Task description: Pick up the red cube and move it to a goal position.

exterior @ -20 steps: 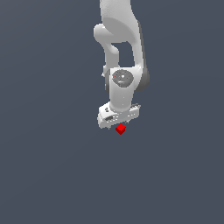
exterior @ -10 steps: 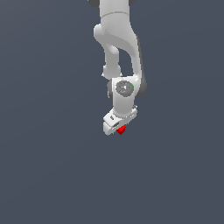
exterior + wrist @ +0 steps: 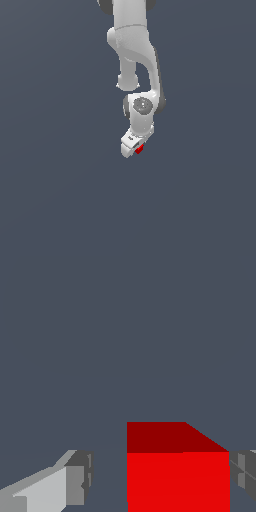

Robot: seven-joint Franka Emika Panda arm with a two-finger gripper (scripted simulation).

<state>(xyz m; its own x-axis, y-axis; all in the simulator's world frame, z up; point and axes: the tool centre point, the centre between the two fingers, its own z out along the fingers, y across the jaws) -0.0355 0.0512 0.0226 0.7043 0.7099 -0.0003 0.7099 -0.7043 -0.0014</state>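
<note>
Robot arm, white and jointed, reaches down from above toward a flat slate-grey counter [image 3: 55, 200]. At its lower end sits the white tool [image 3: 134, 148], and a tiny plain bright red cube [image 3: 139, 149] peeks out at the tool's tip, on the side toward the exterior view's right.

From the wrist camera, the red cube [image 3: 177, 478] fills the space near one grey finger pad [image 3: 243, 473] and appears to touch it. The other finger pad [image 3: 80, 476] stands apart from the cube with a clear strip of grey between them. So the tool is parted, not yet clamped on anything, and the cube sits off-centre between its fingers, crowded against one of them.

My reading is that the grasp is about to be made. To do it well, the fingers should close slowly and evenly, letting the far finger travel in until both pads press flat on opposite faces. Whether the cube rests on the counter or is lifted, I cannot tell. No goal marker is visible in either view.
</note>
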